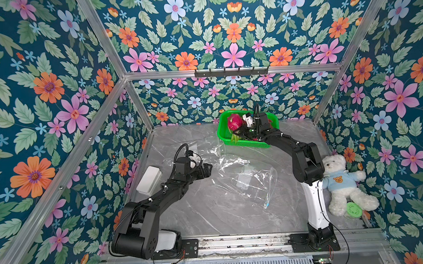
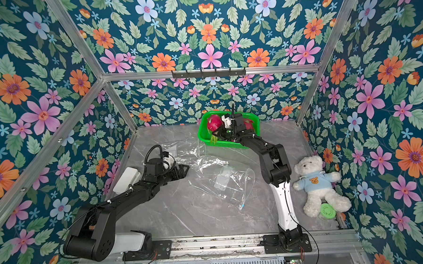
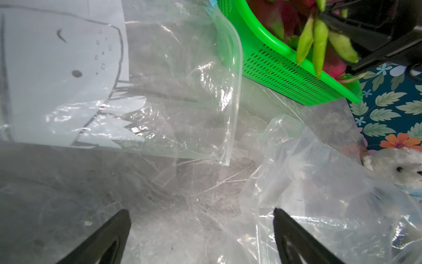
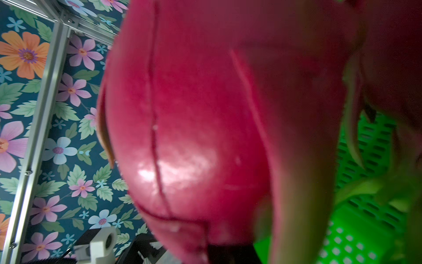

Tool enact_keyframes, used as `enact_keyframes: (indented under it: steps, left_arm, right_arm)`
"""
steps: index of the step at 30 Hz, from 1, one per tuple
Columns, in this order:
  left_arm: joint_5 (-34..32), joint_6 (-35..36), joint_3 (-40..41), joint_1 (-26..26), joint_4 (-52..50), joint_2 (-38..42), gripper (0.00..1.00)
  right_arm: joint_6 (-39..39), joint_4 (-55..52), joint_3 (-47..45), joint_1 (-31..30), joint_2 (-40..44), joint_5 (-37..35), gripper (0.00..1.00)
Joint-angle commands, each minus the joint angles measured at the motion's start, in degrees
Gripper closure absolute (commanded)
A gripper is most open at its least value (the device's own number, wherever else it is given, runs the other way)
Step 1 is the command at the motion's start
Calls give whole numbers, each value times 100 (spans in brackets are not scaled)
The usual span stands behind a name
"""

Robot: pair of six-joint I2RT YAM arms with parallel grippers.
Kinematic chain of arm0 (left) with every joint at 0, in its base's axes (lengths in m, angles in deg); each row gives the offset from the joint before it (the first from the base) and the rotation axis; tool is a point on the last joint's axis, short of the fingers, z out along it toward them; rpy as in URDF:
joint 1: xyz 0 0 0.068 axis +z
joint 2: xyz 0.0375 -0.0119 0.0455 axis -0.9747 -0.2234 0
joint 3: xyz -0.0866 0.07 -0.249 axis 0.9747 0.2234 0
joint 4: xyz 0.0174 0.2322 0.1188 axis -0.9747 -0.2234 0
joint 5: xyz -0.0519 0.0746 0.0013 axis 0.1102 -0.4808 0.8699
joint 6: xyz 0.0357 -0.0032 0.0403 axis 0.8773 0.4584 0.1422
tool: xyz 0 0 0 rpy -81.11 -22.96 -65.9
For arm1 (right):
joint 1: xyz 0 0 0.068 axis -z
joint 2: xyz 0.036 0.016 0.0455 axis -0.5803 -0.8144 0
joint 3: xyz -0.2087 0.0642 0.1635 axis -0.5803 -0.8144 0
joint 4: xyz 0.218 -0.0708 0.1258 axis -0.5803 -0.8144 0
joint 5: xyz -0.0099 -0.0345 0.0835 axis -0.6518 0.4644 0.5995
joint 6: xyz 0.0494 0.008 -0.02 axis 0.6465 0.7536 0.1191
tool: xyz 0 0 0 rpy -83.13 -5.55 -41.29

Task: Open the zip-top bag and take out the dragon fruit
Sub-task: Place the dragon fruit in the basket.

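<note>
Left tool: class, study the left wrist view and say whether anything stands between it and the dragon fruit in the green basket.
Yes. From the open left tool, crumpled clear bags lie across the table. Then the perforated wall of the green basket rises before the dragon fruit, which the right tool seems to grip.

Even bright light; glary zip-top bag point(image 3: 182, 91); blurry dragon fruit point(image 4: 205, 114).

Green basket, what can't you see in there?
- Fruit count: in both top views the right arm covers much of the green basket; one dragon fruit shows clearly.
- Right wrist view: a blurry dragon fruit fills it, hiding whatever lies behind.
- Left wrist view: the picture's edge cuts the basket off.
</note>
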Motion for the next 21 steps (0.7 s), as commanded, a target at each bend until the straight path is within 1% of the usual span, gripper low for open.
enact_keyframes:
  steps: [1,3,5,7,10,15,21]
  left_arm:
    - [-124,29,39,10,49,132,1]
    - [-136,58,41,13,-15,203,1]
    - [-154,76,59,19,-50,267,1]
    - [-195,87,80,21,-78,319,1]
    - [-245,83,111,18,-77,375,1]
    - [-260,65,112,21,-77,419,1]
    - [-294,56,103,20,-99,472,1]
  right_arm:
    - [201,-96,173,14,-196,-318,100]
    - [227,-182,343,9,-320,-314,99]
    - [250,-205,406,12,-368,-313,91]
    - [244,-205,402,11,-353,-313,80]
    - [188,-260,372,16,-231,-339,68]
    - [-9,-359,191,19,170,-381,63]
    - [-169,-230,-295,33,772,-433,59]
